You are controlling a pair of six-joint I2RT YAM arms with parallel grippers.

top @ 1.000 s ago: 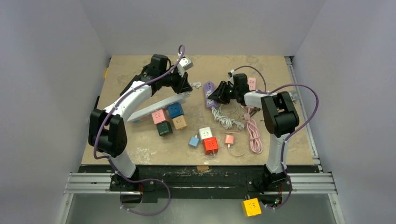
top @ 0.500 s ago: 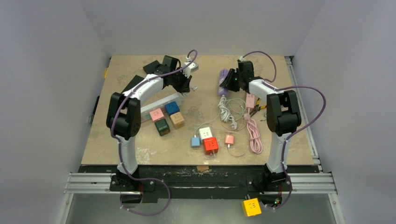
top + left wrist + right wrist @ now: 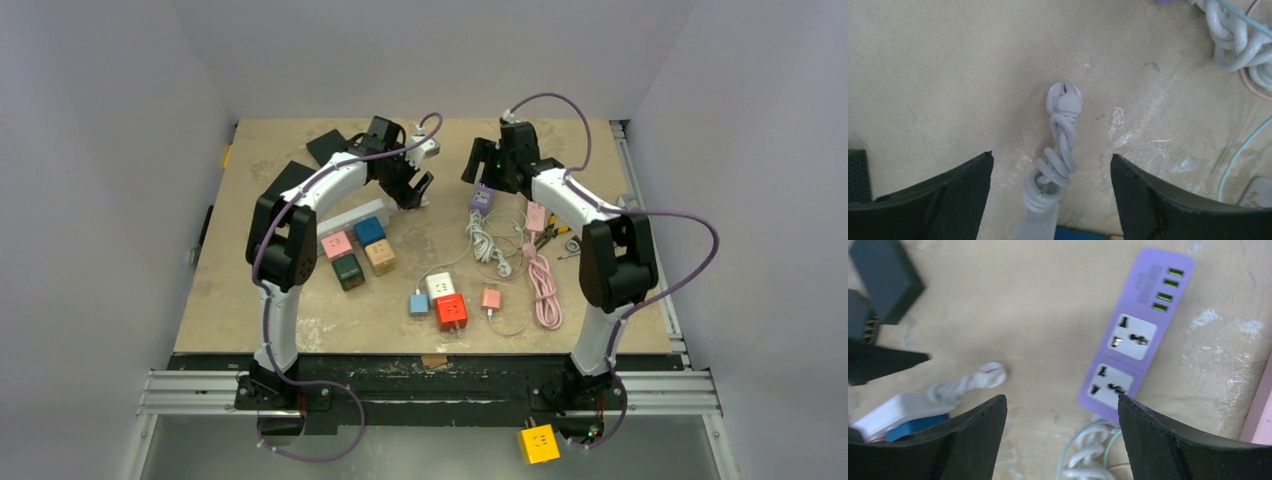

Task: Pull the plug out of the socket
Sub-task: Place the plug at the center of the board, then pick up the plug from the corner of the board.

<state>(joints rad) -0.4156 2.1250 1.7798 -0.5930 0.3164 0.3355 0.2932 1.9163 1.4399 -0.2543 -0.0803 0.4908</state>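
Beige, scuffed table [image 3: 300, 300] under two arms. Left gripper [image 3: 1051, 155] hovers with jaws spread wide over a round white plug [image 3: 1064, 97] lying on the table, its twisted cord [image 3: 1058, 160] running back between them. Right gripper [image 3: 1062, 397], jaws likewise apart, hangs above a purple power strip [image 3: 1133, 347], sockets facing up.

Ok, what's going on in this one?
Neither arm holds anything. The left gripper hangs open over a white plug lying on the table with its cord coiled behind it. The right gripper hangs open above the purple power strip, whose two sockets are empty. Plug and strip lie apart.
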